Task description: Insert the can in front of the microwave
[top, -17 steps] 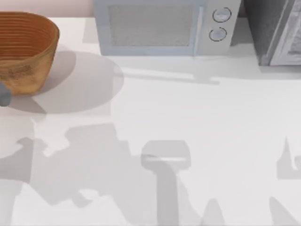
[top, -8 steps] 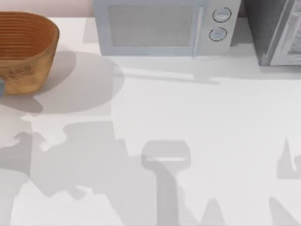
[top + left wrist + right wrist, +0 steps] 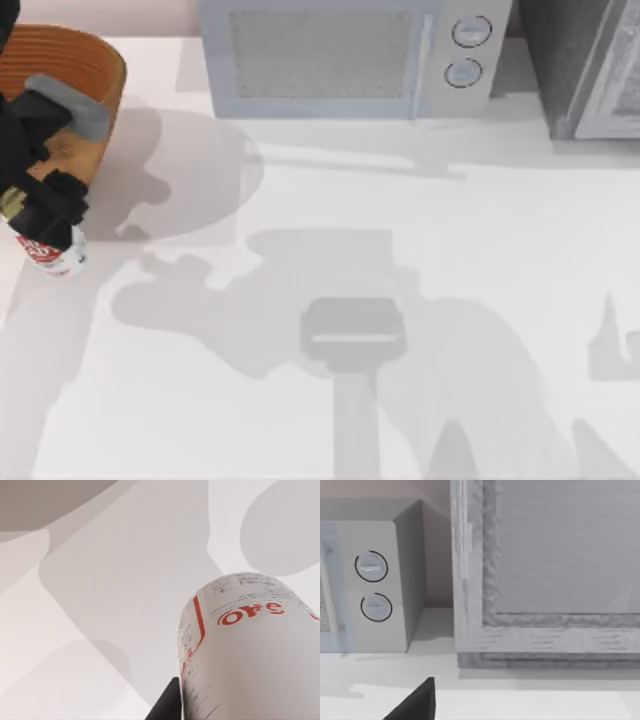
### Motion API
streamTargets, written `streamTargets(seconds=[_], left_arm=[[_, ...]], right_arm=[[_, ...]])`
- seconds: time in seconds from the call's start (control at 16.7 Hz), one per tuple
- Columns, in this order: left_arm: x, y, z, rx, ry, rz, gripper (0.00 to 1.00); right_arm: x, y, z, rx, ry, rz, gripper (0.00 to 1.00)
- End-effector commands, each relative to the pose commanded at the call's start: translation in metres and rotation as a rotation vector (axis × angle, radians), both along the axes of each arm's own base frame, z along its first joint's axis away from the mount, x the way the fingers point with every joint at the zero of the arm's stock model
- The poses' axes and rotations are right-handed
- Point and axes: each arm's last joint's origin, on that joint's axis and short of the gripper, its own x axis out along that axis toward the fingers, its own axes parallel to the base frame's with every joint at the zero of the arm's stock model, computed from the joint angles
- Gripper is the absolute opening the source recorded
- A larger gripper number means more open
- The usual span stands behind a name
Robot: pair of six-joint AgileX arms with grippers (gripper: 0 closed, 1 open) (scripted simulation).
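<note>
**Left claw holds the can at the table's left edge**

The left gripper (image 3: 45, 225), a black two-finger claw, is closed around the small cylindrical can with a red-and-white label (image 3: 50, 252). It holds the can at the far left side of the table, just in front of the woven brown basket (image 3: 95, 62). In the left wrist view the can's white label with red lettering (image 3: 252, 645) looms close, above the tabletop.

The flat white table (image 3: 400, 300) carries soft grey shadows of the arms across its middle and front. A pale pink wall runs along the back. The large pale grey-blue microwave with a mesh window door and two round knobs (image 3: 345, 58) stands at the back centre, well apart from the can. A darker grey appliance (image 3: 585, 65) stands just beside it at the back right.

The stretch of table in front of the microwave is bare and open, right across to the right side. A dark tip of the right gripper (image 3: 415, 705) shows in the right wrist view, facing both appliances; whether it is open cannot be told.
</note>
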Motion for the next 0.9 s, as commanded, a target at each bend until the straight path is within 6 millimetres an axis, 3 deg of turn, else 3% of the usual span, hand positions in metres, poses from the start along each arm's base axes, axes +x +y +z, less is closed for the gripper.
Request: streamTargets(seconds=[0.54, 0.72, 0.9], left_arm=[[0.053, -0.144, -0.006, 0.010, 0.088, 0.478, 0.00], [0.061, -0.177, -0.011, 0.054, 0.075, 0.565, 0.00], [0.064, -0.196, -0.013, 0.088, 0.053, 0.633, 0.00]], right_arm=[[0.000, 0.000, 0.000, 0.000, 0.000, 0.000, 1.00], [0.000, 0.000, 0.000, 0.000, 0.000, 0.000, 1.00], [0.000, 0.000, 0.000, 0.000, 0.000, 0.000, 1.00]])
